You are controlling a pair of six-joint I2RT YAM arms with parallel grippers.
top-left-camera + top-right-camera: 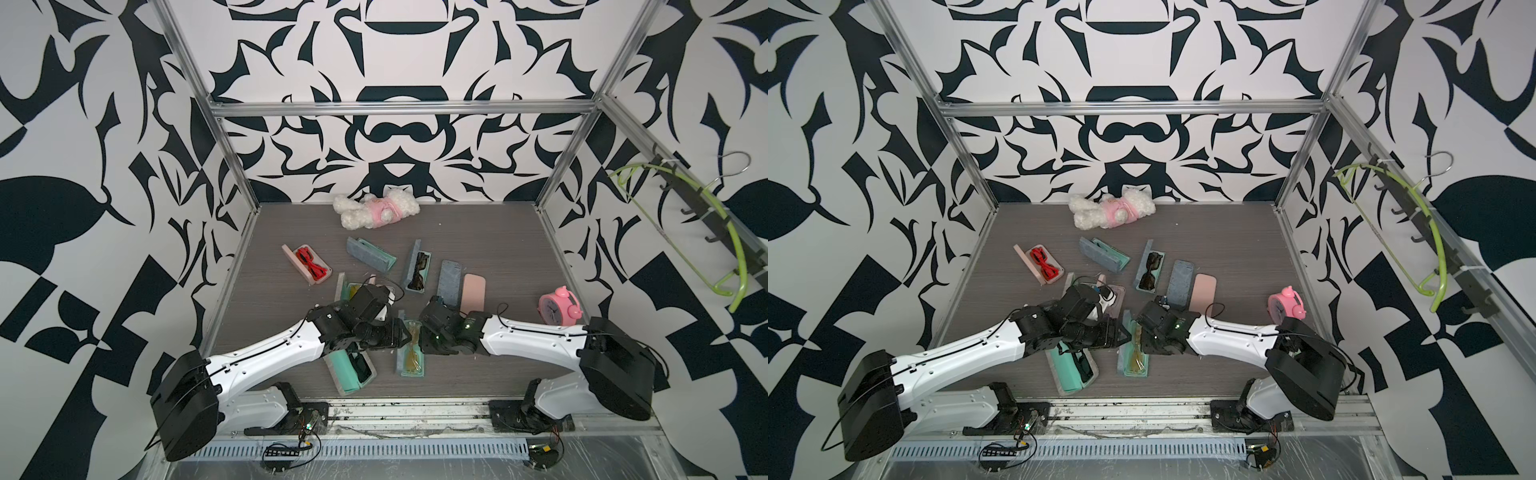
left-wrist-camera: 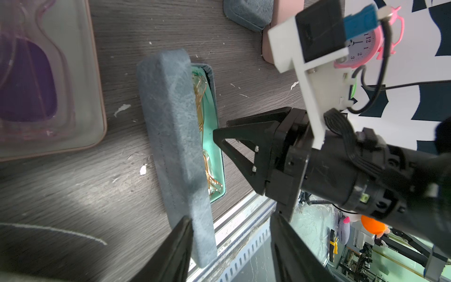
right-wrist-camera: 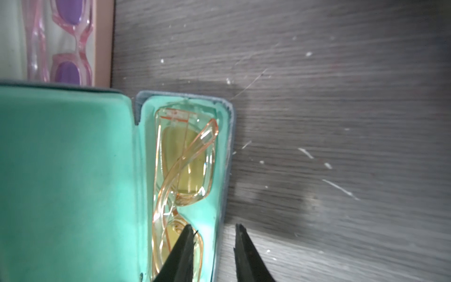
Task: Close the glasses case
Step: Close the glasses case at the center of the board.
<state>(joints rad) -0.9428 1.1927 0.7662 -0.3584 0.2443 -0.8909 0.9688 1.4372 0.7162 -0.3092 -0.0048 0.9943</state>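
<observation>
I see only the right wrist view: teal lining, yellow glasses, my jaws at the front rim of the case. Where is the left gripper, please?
Observer: The left gripper is on the outer side of the blue-grey felt lid, near one end.
Operator: Are its jaws shut?
Observer: No, they are wide open. One finger looks to rest against the lid's outer face.
Operator: Does the lid stand upright?
Observer: In both top views it stands about upright on its hinge edge, so it is not closed yet.
</observation>
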